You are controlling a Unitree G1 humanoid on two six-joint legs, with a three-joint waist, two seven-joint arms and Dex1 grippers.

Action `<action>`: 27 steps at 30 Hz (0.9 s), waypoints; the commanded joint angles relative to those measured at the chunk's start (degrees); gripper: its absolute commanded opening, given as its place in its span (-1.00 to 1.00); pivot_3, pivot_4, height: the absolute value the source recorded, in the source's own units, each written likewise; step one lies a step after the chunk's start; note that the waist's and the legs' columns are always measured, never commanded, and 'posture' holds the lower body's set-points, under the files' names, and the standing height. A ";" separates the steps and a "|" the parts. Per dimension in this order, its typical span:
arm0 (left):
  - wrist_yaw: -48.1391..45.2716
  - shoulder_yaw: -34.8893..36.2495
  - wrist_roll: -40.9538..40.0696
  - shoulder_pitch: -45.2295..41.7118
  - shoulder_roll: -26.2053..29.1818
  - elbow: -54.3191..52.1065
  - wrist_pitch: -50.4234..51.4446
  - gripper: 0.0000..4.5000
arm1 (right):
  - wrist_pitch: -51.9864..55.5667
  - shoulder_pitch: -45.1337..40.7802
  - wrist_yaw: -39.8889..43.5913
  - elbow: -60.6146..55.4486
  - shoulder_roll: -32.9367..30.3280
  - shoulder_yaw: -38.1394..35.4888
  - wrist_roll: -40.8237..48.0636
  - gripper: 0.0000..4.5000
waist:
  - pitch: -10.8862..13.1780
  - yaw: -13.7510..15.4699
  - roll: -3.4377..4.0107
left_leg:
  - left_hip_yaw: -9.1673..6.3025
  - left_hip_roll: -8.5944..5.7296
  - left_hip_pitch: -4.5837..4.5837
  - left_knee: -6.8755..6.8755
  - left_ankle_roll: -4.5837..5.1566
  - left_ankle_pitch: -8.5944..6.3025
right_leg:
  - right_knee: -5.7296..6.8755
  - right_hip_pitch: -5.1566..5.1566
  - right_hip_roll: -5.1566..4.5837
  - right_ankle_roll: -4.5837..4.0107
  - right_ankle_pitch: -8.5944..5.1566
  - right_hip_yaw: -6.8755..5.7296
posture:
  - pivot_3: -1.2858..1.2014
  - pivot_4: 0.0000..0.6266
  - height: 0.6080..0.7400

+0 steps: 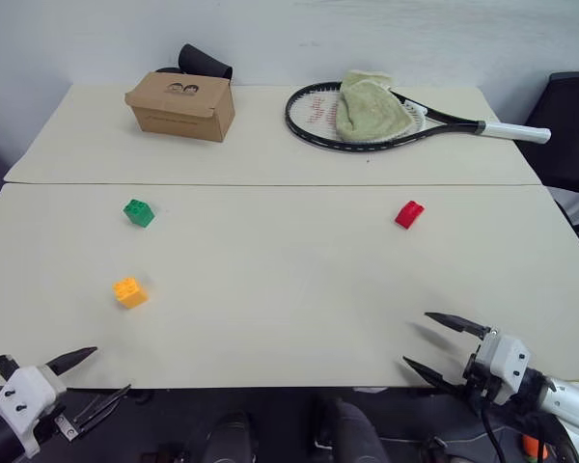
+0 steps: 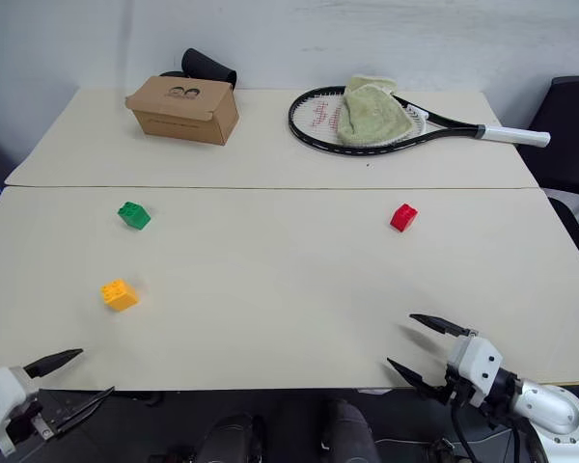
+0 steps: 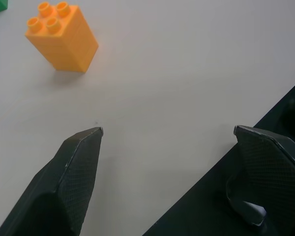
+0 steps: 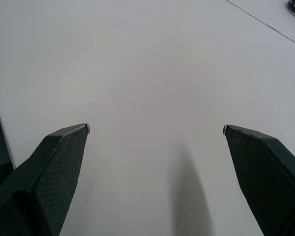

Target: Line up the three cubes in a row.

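Nearest to us in the head views, our left gripper (image 1: 89, 371) sits at the table's near-left edge, fingers spread wide, nothing between them, while our right gripper (image 1: 436, 342) sits at the near-right edge, also spread wide w/ nothing held. On the table (image 1: 289, 289) we've got the orange-yellow cube (image 1: 129, 291) on the left, closest to our left gripper but well apart from it; the green cube (image 1: 139, 212) is just beyond it, farther back; the red cube (image 1: 409, 214) is way over on the right half, roughly level w/ the green one, well apart from both. At the back: a cardboard box (image 1: 183, 106) back-left w/ a dark rolled thing (image 1: 205, 62) behind it, and a tennis racket (image 1: 367, 118) back-right w/ a pale green cloth (image 1: 369, 108) lying on its strings. Over to the left wrist view: our two fingers (image 3: 73, 172) stand wide apart at the table edge, orange-yellow cube upright ahead, studs up, and a sliver of green at the corner. Right wrist view now: fingers (image 4: 54, 167) wide apart over bare tabletop, the seam between the two tabletops running ahead.
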 commanded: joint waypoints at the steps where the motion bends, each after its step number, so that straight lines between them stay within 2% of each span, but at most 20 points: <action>1: -1.38 -0.19 -4.21 0.91 0.19 -3.10 3.48 1.00 | 3.31 -0.82 -3.70 -3.63 1.43 -2.11 1.96 0.99 | -0.01 0.10 -0.01 | 0.00 0.00 0.00 0.01 0.00 0.00 | 0.00 0.00 0.00 0.00 0.00 0.00 | 0.03 -0.52 1.00; 5: -4.60 -3.48 -10.74 1.34 2.42 -10.26 12.29 1.00 | 10.71 -1.65 -11.36 -5.21 4.32 -6.41 5.82 0.99 | -0.03 0.30 -0.05 | -0.02 -0.01 -0.01 0.02 0.00 0.00 | 0.03 0.01 -0.02 0.01 0.01 0.01 | 0.03 -0.52 1.00; 9: 0.07 -10.31 -13.42 -4.80 0.84 -19.44 17.30 1.00 | 12.30 -1.11 -13.71 -1.39 5.01 -11.74 6.07 0.99 | -0.10 0.91 0.11 | -0.04 -0.13 -0.03 0.05 0.08 0.01 | 0.02 0.05 -0.12 0.14 0.09 0.07 | 0.03 -0.52 1.00; 13: 4.98 -14.39 -14.26 -12.28 -1.23 -21.74 20.99 1.00 | 12.13 -3.24 -16.21 0.03 7.15 -13.51 5.76 0.99 | -0.12 0.80 0.13 | -0.07 -0.09 0.01 0.04 0.05 0.03 | 0.11 0.08 -0.02 0.11 0.12 0.07 | 0.03 -0.52 1.00; 18: 6.91 -19.70 -14.54 -19.61 -2.27 -22.18 24.58 1.00 | 15.44 -16.89 -15.27 4.09 6.83 -9.23 5.17 0.99 | -0.10 -1.32 0.22 | 0.14 -0.10 0.11 0.12 -0.06 0.11 | 0.53 0.07 0.03 0.09 0.11 0.33 | 0.03 -0.52 1.00; 23: 6.55 -23.94 -12.89 -25.00 -1.91 -20.60 25.45 1.00 | 20.49 -38.23 -10.21 21.40 4.09 -3.54 1.49 0.99 | -0.08 -1.45 0.24 | 0.25 -0.09 0.49 0.10 -0.13 0.14 | 0.68 0.12 0.19 0.05 0.09 0.59 | 0.03 -0.52 1.00; 27: 5.63 -25.54 -12.79 -26.96 -1.55 -20.02 25.83 1.00 | 18.75 -52.93 -6.87 38.29 4.68 0.70 -3.75 0.99 | -0.08 -1.29 0.24 | 0.28 -0.03 0.46 0.06 -0.35 0.28 | 0.72 0.04 0.26 -0.01 0.06 0.67 | 0.03 -0.52 1.00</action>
